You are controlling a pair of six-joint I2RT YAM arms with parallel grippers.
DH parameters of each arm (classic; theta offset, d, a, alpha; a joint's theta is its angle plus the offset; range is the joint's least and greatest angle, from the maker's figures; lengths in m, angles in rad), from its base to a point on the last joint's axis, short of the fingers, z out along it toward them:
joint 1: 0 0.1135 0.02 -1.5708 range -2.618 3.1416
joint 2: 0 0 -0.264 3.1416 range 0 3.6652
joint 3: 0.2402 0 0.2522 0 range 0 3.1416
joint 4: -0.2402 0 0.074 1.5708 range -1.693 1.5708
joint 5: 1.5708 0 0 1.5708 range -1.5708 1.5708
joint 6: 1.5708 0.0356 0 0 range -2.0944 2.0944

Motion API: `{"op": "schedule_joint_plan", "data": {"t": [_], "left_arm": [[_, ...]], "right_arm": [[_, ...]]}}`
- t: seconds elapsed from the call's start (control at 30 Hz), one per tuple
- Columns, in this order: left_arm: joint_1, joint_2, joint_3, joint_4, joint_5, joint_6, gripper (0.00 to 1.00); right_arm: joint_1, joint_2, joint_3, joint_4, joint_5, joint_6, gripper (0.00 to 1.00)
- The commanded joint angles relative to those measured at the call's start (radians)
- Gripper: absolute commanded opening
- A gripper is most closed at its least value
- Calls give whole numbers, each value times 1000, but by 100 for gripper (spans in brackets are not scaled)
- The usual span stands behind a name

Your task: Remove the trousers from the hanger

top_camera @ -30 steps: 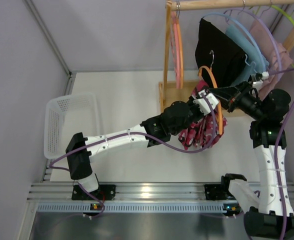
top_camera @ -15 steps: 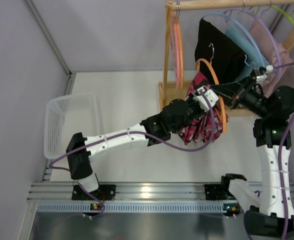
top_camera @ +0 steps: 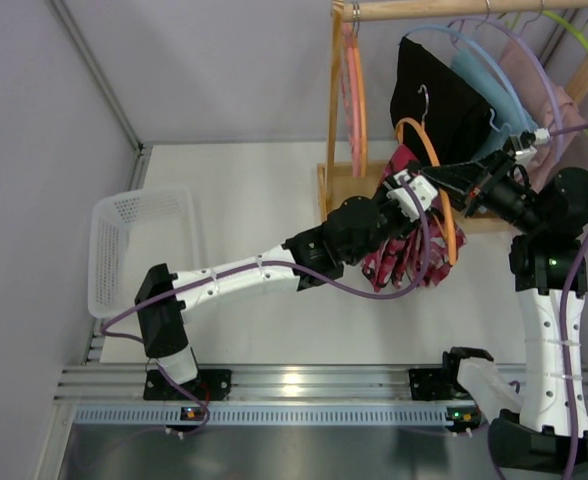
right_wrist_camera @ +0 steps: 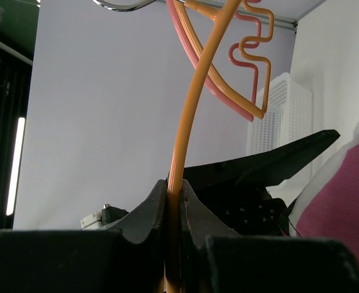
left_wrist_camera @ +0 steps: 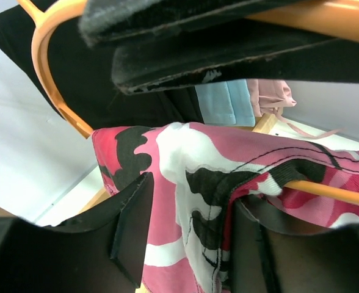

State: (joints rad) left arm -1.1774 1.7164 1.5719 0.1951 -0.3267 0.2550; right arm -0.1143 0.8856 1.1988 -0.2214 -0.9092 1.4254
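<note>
— Left claw (left_wrist_camera: 192,201)?
— Parted, above the surface (top_camera: 244,200), beside the wooden rack (top_camera: 334,120) with the black trousers (top_camera: 439,100) hung up. Astride the camouflage trousers (left_wrist_camera: 185,152), draped over the orange hanger (left_wrist_camera: 39,61).
— Right claw (right_wrist_camera: 173,195)?
— Clamped on that hanger's arm.

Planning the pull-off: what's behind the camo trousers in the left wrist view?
Behind the camo trousers: a black garment, a light blue cloth and a pink cloth, plus the orange hanger they hang on. The trousers cover everything lower down.
</note>
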Motion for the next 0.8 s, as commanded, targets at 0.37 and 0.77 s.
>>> {"op": "schedule_joint_plan", "data": {"t": [0.37,0.77], "left_arm": [[10,86,88,29,-92,-20,54],[62,88,94,10,-94,-28,4]], "right_arm": [[-4,-28,137,111,-8,-16,0],[-4,-23,157,100,-11,-17,0]]}}
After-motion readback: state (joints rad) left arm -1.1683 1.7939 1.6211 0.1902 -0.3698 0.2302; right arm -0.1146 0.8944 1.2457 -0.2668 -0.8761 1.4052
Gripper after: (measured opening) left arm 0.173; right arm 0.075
